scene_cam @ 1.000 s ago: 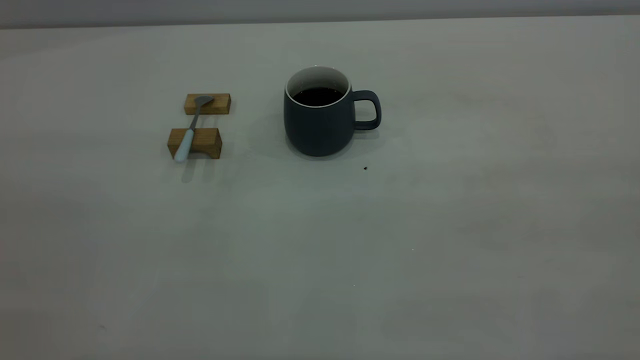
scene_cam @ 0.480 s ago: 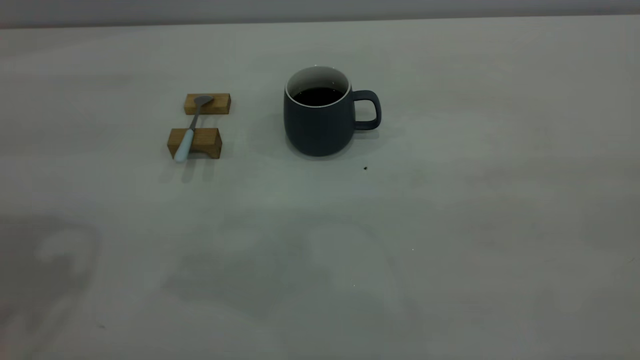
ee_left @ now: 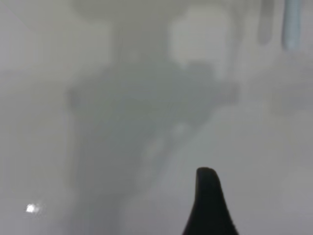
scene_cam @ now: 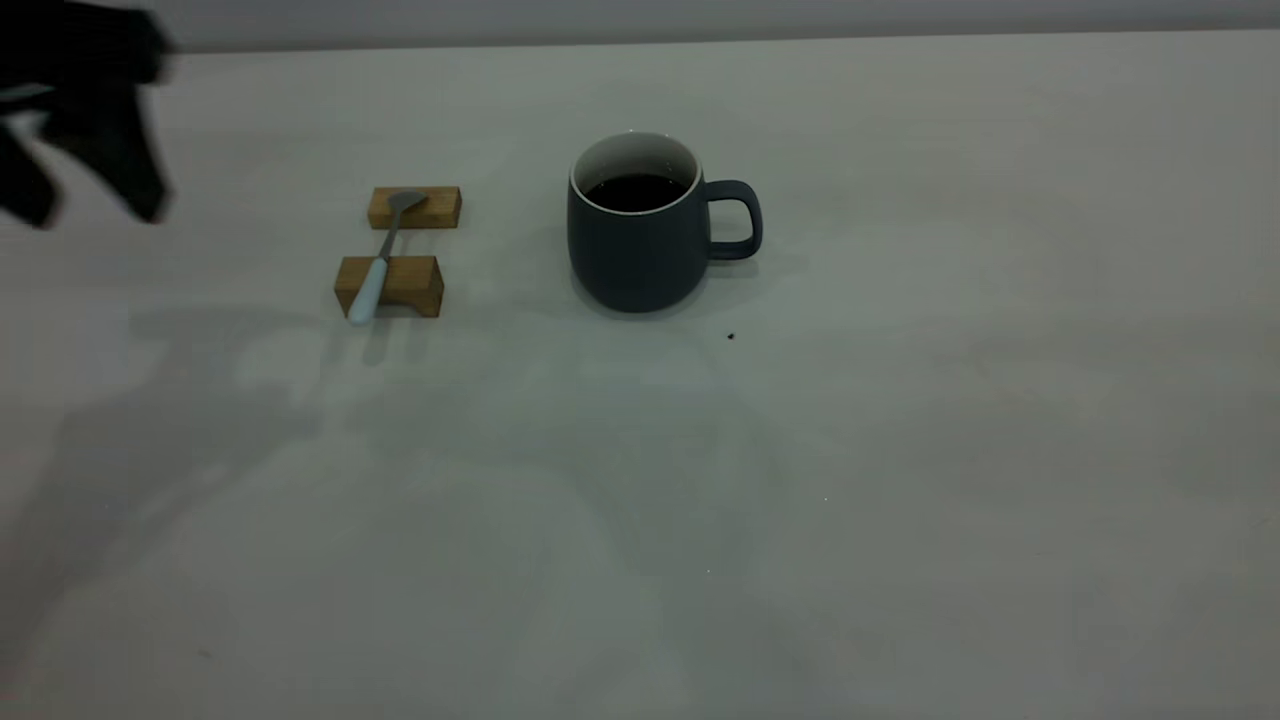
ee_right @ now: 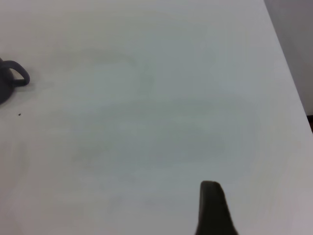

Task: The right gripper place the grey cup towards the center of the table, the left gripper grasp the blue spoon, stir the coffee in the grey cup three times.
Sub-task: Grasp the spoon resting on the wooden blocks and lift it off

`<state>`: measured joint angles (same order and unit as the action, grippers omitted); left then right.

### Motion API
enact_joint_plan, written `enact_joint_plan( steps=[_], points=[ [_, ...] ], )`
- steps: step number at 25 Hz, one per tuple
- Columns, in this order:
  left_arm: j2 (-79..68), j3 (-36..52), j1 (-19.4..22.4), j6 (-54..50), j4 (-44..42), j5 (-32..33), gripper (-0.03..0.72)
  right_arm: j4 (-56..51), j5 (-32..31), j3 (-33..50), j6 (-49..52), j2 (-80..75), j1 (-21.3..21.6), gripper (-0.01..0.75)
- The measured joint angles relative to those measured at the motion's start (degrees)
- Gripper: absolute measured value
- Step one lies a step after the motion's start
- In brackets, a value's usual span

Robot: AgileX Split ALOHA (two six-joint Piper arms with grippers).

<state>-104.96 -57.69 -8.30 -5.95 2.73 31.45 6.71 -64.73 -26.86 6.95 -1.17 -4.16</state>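
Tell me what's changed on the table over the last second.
The left tool has come into the exterior view at the upper left, left of the spoon, holding nothing; its shadow now spreads over the table. The spoon on its two blocks and the cup have not moved.

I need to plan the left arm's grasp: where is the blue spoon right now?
In the exterior view the blue spoon lies left of the grey cup, bridged across two wooden blocks, its bowl on the far block and its handle overhanging the near one.
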Motion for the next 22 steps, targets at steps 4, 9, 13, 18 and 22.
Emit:
enact_joint_plan(
  steps=[4, 9, 13, 18, 22],
  points=[
    [-8.6, -6.1, -2.3, -1.4, -0.1, -0.2, 0.594, 0.0, 0.0, 0.0, 0.0, 0.0, 0.0, 0.535],
    [-16.5, -13.1, -4.4, -2.1, -0.2, -0.3, 0.590, 0.0, 0.0, 0.0, 0.0, 0.0, 0.0, 0.535],
    [-21.1, -17.0, -4.9, -3.1, -0.2, -0.3, 0.589, 0.0, 0.0, 0.0, 0.0, 0.0, 0.0, 0.535],
    [-24.7, -19.7, -4.9, -4.3, -0.2, -0.2, 0.589, 0.0, 0.0, 0.0, 0.0, 0.0, 0.0, 0.535],
    [-27.4, -21.2, -4.9, -4.4, -0.2, -0.2, 0.589, 0.0, 0.0, 0.0, 0.0, 0.0, 0.0, 0.535]
  ],
)
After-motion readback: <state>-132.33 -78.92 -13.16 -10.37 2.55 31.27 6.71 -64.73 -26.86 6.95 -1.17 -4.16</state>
